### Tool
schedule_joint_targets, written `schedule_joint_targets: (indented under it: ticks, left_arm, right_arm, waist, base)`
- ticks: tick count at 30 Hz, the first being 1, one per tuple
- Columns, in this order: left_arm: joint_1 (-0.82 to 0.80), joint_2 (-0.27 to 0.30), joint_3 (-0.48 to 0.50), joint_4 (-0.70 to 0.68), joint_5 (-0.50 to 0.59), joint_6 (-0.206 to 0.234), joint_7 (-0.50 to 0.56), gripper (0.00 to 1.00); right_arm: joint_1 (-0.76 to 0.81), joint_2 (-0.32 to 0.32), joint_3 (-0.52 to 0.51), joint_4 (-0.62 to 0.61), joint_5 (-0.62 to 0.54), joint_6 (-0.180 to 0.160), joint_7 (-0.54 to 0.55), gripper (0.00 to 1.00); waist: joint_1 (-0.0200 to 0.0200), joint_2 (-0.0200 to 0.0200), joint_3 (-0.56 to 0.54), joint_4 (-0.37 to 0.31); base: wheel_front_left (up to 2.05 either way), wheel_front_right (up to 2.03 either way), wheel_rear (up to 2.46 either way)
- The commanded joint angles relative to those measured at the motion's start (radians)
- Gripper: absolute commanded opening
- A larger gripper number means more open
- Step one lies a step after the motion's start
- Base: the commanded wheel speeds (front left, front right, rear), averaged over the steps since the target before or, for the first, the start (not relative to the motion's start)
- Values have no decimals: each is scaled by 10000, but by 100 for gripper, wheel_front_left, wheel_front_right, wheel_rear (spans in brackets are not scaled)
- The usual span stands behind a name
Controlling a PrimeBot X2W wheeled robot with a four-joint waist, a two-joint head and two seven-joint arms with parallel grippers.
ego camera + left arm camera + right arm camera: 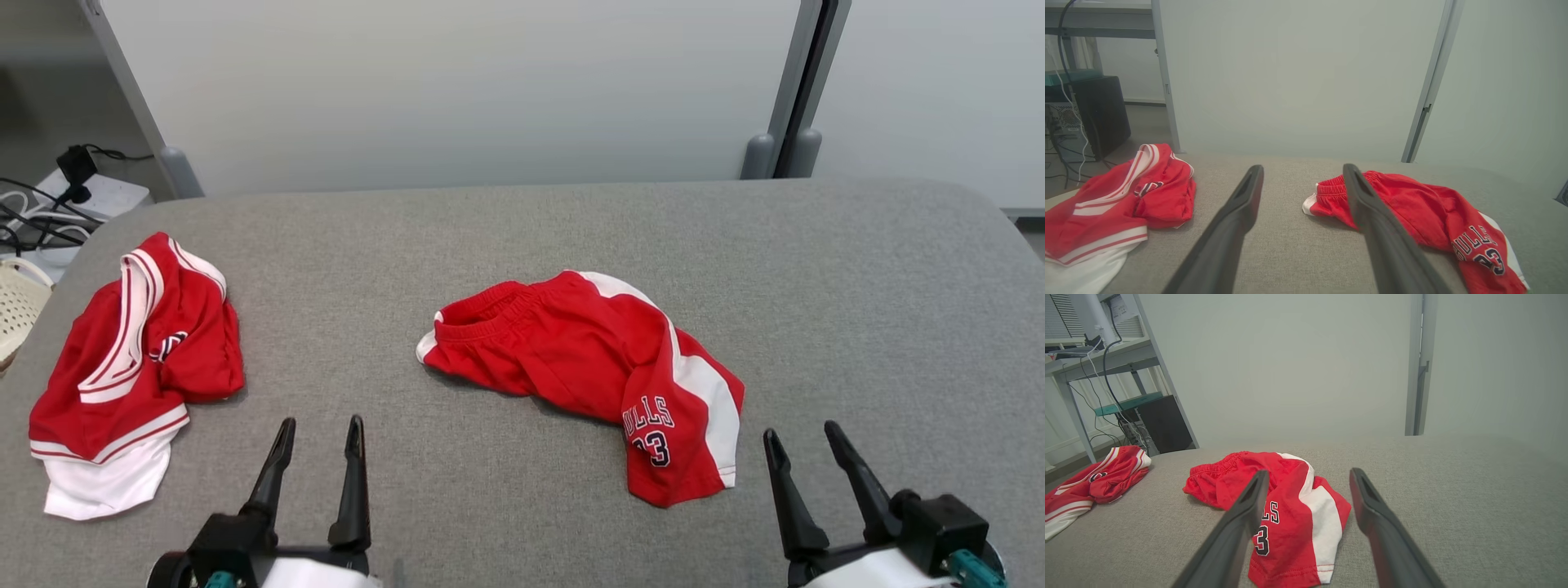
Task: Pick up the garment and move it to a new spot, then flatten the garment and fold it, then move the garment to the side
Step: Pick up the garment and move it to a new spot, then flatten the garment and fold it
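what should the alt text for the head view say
Crumpled red shorts with white side panels lie at the middle of a grey fabric-covered table, a bunched red and white jersey near its left edge. The left gripper and right gripper sit open and empty at the bottom, touching neither garment.

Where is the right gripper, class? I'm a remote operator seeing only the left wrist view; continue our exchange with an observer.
Observer: The right gripper hovers over the table's near side, right of the shorts.
Operator: Holding anything?
Observer: No, its jaws stand open and empty, clear of the cloth.
Operator: What lies beyond the jersey?
Observer: A cream basket, just off the table's left corner.
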Motion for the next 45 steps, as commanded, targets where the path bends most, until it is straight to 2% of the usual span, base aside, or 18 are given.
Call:
schedule_joint_targets:
  ticks: [1,16,45]
  left_arm:
    - [-27,19,501,-336,152,-183,-58,100]
    - [728,-7,580,-293,40,-191,-59,100]
    - [525,-8,410,-100,259,-71,-59,100]
  right_arm:
    - [-23,-28,182,-209,-102,14,-118,100]
    - [428,-2,160,9,189,14,-118,100]
    - [272,1,497,179,191,14,-118,100]
  waist:
    - [0,-1,-152,12]
    - [0,-1,-376,-3]
    - [0,-1,-252,-17]
  base:
    - [0,0,0]
    - [0,0,0]
    - [0,0,0]
